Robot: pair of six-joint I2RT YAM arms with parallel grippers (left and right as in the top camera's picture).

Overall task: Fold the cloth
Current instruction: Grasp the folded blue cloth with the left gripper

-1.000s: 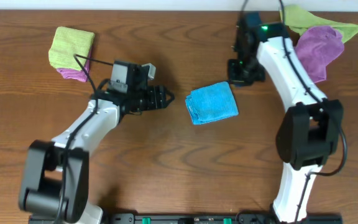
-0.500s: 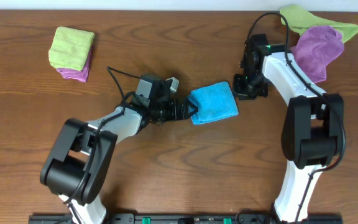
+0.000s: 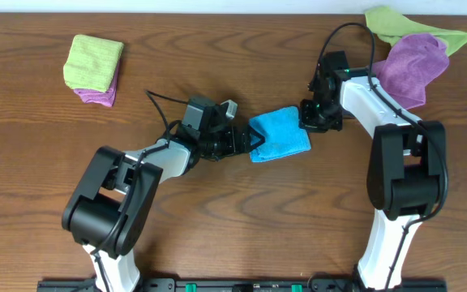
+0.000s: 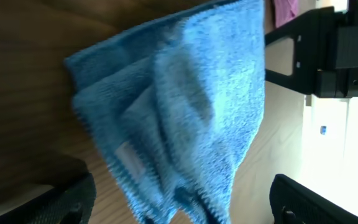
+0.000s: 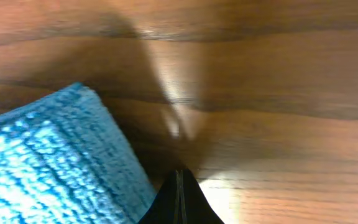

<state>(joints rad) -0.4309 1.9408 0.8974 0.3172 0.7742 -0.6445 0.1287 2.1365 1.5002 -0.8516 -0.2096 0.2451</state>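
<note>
**Blue cloth folded at mid-table, a gripper at each end**

The table [image 3: 217, 227] is dark brown wood with a streaky grain. The blue cloth [image 3: 280, 134] lies folded at its centre as a rough rectangle, its long axis running left to right and tilting slightly away at the right end. It is fluffy looped terry, stacked in several layers with ragged edges [image 4: 185, 118]. A pale patch shows among the folds, and no writing can be read on it.

The left gripper [image 3: 250, 143] is spread wide at the cloth's left edge, holding nothing. The right gripper [image 3: 313, 120] is pressed together to a point, holding nothing, just beside the cloth's right edge [image 5: 48, 162].

A folded green-and-purple stack [image 3: 94, 58] sits far left. A loose purple cloth [image 3: 412, 65] and a green cloth [image 3: 404, 20] lie far right.
</note>
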